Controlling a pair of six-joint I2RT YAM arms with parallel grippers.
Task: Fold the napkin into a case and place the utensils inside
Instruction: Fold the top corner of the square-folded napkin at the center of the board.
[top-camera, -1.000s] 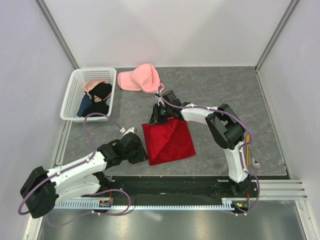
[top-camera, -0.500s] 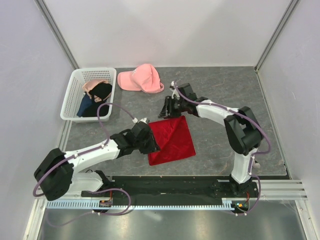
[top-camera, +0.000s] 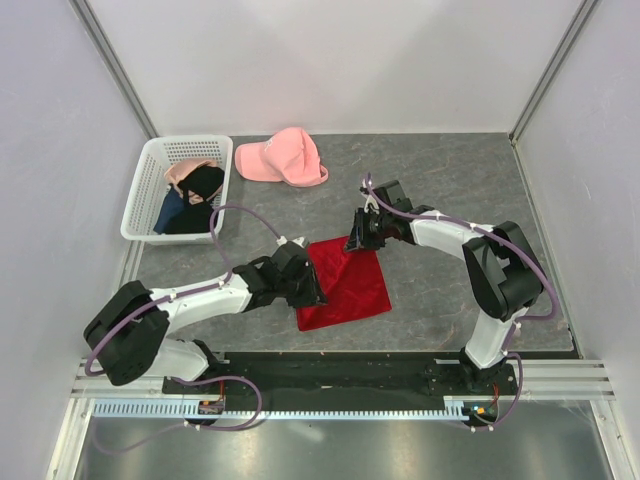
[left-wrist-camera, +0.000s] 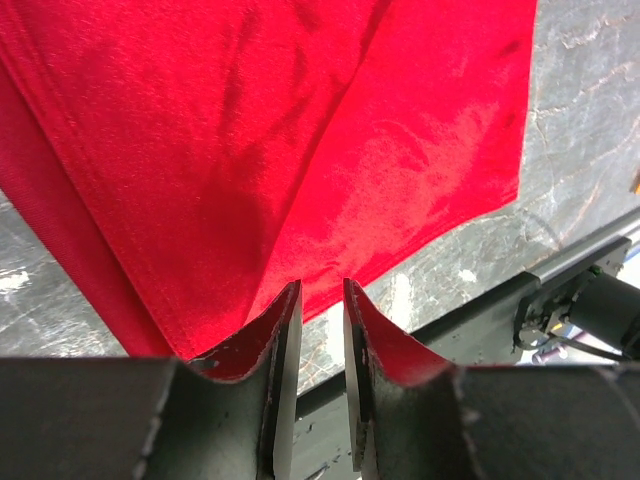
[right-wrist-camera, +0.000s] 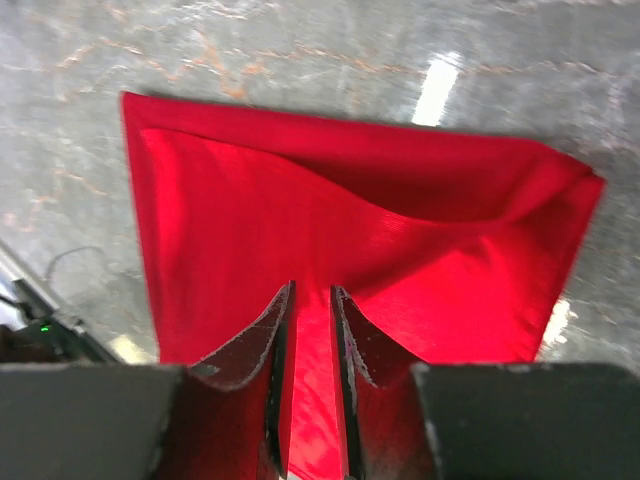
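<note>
**A:** Where is the napkin (top-camera: 352, 287) lying?

**B:** Flat on the bench (top-camera: 450, 180), about midway across its width and nearer the near edge than the far one. It is doubled over. The right wrist view shows a loose upper layer gaping like a shallow pocket, and the left wrist view shows a lower layer peeking out along one side.

**A:** And the arms?

**B:** The left gripper (left-wrist-camera: 321, 287) sits at the napkin's left edge. The right gripper (right-wrist-camera: 310, 288) is at its far edge, near the far right corner. Both have their jaws a narrow slit apart. Creases run towards the left tips and red shows all along the right slit, but I cannot tell whether either one actually nips cloth.

**A:** How will it handle?

**B:** I judge it light, thin and limp. It will sag from any single hold, and the layers can slide over each other, so a fold may drift askew. Nothing about it looks fragile, so a firm pinch should do no harm.

**A:** Where would you take hold?

**B:** At corners or along a hemmed edge, catching both layers together, with the two arms well apart so the cloth hangs taut between them. A grab in the middle would only bunch it. Laying it down slowly lets the edges line up for a narrow case.
</note>
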